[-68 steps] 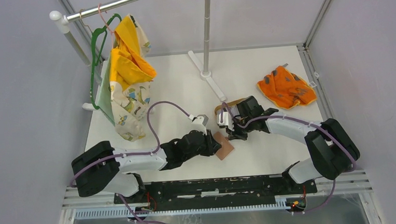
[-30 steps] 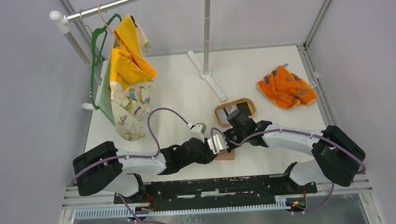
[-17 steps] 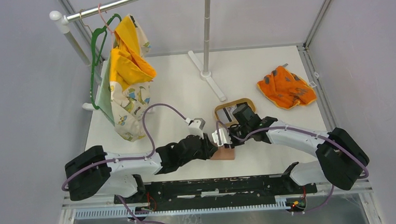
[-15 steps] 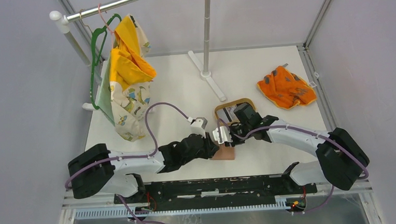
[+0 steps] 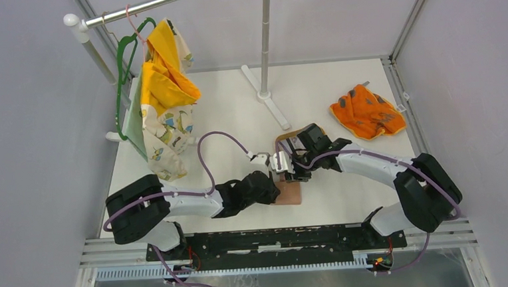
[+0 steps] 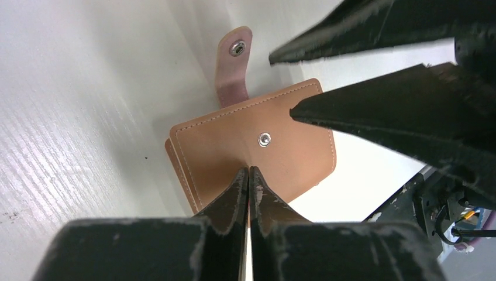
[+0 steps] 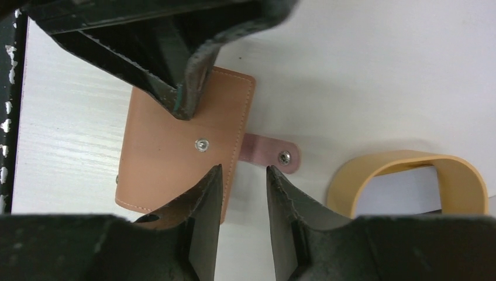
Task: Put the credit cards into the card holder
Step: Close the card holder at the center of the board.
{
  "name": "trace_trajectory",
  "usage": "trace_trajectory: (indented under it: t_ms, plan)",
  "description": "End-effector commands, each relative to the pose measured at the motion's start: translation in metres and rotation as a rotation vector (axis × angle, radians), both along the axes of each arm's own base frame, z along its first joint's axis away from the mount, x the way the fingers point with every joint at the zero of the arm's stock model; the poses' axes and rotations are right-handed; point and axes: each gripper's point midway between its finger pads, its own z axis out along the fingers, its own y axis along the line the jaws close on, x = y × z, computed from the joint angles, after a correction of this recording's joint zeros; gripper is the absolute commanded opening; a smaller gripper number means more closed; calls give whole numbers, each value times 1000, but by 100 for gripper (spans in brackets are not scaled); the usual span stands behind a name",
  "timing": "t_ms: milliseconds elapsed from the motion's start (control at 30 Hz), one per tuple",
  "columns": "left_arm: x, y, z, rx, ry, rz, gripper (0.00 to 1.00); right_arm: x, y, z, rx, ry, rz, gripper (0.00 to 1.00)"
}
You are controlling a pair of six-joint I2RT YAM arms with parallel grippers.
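Far off to the left of the card holder (image 6: 222,140), yellow and patterned clothes (image 5: 162,102) hang from a rail. The holder itself lies folded shut, flat on the white table (image 5: 222,105), leather face up, its strap tab (image 6: 233,70) undone and lying flat on the table.

The left gripper (image 6: 249,172) comes at the holder from its left. Its two fingers are pressed tight together with nothing between them, the tips resting on the leather near one edge.

The right gripper (image 7: 244,170) hangs over the holder's far side. Its fingers (image 7: 205,199) are parted and empty, one over the stitched edge and the other just past it beside the strap.

Just beyond the holder sits an oval wooden tray (image 7: 403,157). Well off to the holder's right lies an orange cloth (image 5: 367,112).
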Motion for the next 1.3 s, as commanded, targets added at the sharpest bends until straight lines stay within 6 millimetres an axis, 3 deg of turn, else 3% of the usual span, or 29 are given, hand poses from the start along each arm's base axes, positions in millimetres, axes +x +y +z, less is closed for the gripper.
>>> trace_trajectory:
  t_ms: [0,200,400,767,1067,1267]
  plan:
    - [9,0,0,14,-33,15,5,14,7,19,48,38,16,41]
    - [7,7,-5,20,-26,23,4,24,1,1,10,165,-23,42]
    - [6,6,-5,7,-24,13,4,35,-5,-9,-26,162,-120,52]
    - [3,4,-6,-1,-20,-1,3,38,4,-21,-18,245,-158,57]
    - [3,4,-6,0,-19,-1,3,30,18,-13,46,346,-100,44]
    - [3,5,-7,1,-17,0,3,33,15,-3,79,346,-99,34]
